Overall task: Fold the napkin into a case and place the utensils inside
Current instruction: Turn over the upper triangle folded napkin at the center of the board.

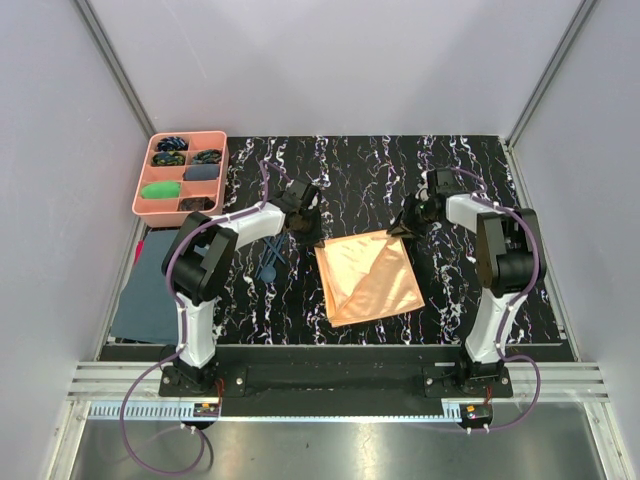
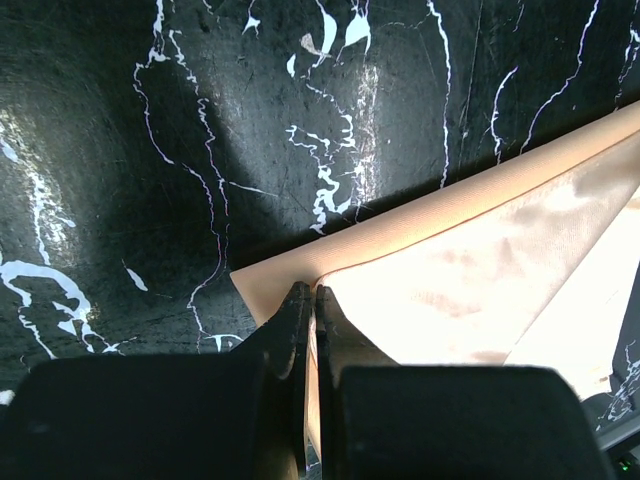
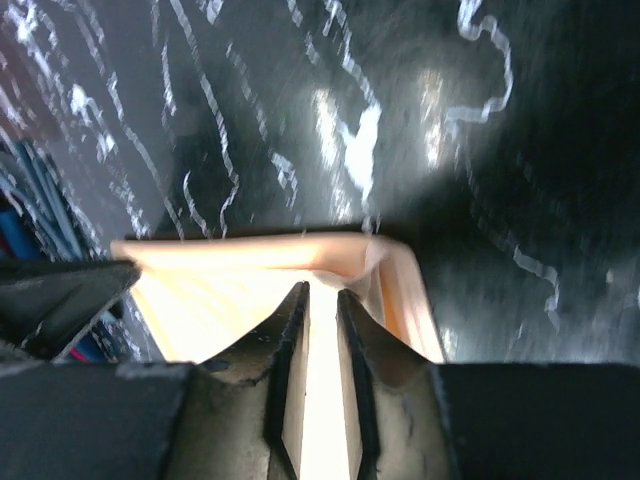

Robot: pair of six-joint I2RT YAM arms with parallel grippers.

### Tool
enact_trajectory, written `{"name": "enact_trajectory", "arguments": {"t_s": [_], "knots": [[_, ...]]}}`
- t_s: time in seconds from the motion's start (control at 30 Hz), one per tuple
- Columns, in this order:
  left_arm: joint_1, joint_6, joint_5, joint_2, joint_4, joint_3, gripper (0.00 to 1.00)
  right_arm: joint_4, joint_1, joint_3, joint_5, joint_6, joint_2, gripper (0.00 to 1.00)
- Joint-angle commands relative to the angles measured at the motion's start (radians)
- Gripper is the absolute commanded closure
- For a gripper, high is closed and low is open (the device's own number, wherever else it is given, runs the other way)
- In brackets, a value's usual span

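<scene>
At the middle of the black, white-veined tabletop (image 1: 350, 170): the peach-orange napkin (image 1: 368, 280), shiny, spread as a rough square turned slightly askew, with a diagonal crease across it.

Pinched at its far left corner by the left end effector (image 1: 310, 232). From that wrist, the left end effector (image 2: 312, 298) seen with jaws pressed tight together and no gap. Caught between them is the tip of the upper layer of the napkin (image 2: 480, 260). Beneath it, a second layer showing as a deeper orange band along the edge, flat on the tabletop.

Being let go at its far right corner by the right end effector (image 1: 405, 230). From that wrist, the right end effector (image 3: 322, 300) seen with jaws a narrow slot apart and opening over the fabric, pale cream showing through the slot. Curled up around the tips, the edge of the napkin (image 3: 250, 265).

Left of the napkin and apart from it: the dark blue utensils (image 1: 270, 265), a small cluster partly under the left forearm, single pieces too small to tell apart.

At the far left corner: a pink compartment tray (image 1: 160, 210) holding small coloured bundles. Nearer, along the left edge: a dark blue-grey cloth (image 1: 150, 290), lying flat.
</scene>
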Motion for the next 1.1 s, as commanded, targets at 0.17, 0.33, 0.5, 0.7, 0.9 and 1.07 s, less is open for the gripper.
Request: {"name": "enact_trajectory", "arguments": {"t_s": [0.17, 0.33, 0.5, 0.7, 0.9, 1.07], "knots": [[0.002, 0.005, -0.016, -0.008, 0.009, 0.018, 1.0, 0.055, 0.076, -0.158, -0.085, 0.054, -0.252, 0.62], [0.003, -0.002, -0.028, -0.024, 0.007, 0.009, 1.0, 0.118, 0.226, -0.249, -0.125, 0.121, -0.31, 0.58], [0.002, -0.01, -0.03, -0.027, 0.009, 0.003, 1.0, 0.247, 0.323, -0.339, -0.185, 0.228, -0.315, 0.57], [0.003, -0.022, -0.039, -0.03, 0.007, -0.003, 1.0, 0.452, 0.407, -0.454, -0.217, 0.332, -0.29, 0.72], [0.003, -0.036, -0.053, -0.033, 0.009, -0.008, 1.0, 0.503, 0.452, -0.488, -0.219, 0.353, -0.257, 0.75], [0.007, -0.045, -0.069, -0.035, 0.01, -0.006, 1.0, 0.593, 0.479, -0.563, -0.246, 0.391, -0.209, 0.77]]}}
